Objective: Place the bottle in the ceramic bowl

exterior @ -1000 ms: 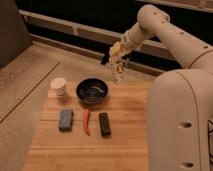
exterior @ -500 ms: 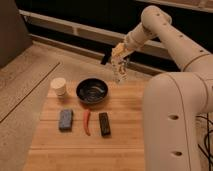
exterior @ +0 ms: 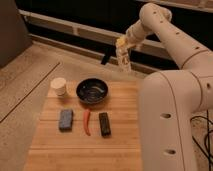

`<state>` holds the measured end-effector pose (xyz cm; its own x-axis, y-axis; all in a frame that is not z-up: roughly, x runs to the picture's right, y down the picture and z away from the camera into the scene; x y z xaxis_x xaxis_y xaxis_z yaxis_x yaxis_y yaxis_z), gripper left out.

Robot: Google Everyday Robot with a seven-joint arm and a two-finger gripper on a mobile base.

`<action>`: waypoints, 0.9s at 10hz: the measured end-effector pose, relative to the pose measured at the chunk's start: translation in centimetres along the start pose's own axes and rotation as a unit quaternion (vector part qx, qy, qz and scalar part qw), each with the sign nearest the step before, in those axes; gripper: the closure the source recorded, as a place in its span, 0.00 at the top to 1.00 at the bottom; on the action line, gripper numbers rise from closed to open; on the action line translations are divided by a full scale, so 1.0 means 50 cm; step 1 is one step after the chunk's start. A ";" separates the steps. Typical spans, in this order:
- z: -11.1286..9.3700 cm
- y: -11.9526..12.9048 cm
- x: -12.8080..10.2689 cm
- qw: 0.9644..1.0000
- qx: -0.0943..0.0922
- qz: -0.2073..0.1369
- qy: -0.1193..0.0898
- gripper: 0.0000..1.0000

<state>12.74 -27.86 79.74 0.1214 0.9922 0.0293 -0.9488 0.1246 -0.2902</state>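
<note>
the pincer is gripping the bottle by its top — the bottle is hanging upright, long axis vertical, base pointing down, in the air beyond the ceramic bowl on the table.

My wooden table carries a dark ceramic bowl near its far edge, a white cup to its left, and nearer me a blue sponge, a red chili and a black bar in a row. My gripper hangs above and beyond the far edge.
</note>
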 end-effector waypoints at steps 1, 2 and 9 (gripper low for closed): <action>-0.018 -0.011 -0.037 0.999 0.029 0.010 -0.044 0.00; -0.041 -0.013 -0.063 0.995 0.050 0.023 -0.086 0.00; -0.102 0.068 0.194 0.979 0.070 0.164 -0.102 0.00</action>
<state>12.17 -17.86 74.15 -0.2434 0.9580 0.1517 -0.9596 -0.2150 -0.1817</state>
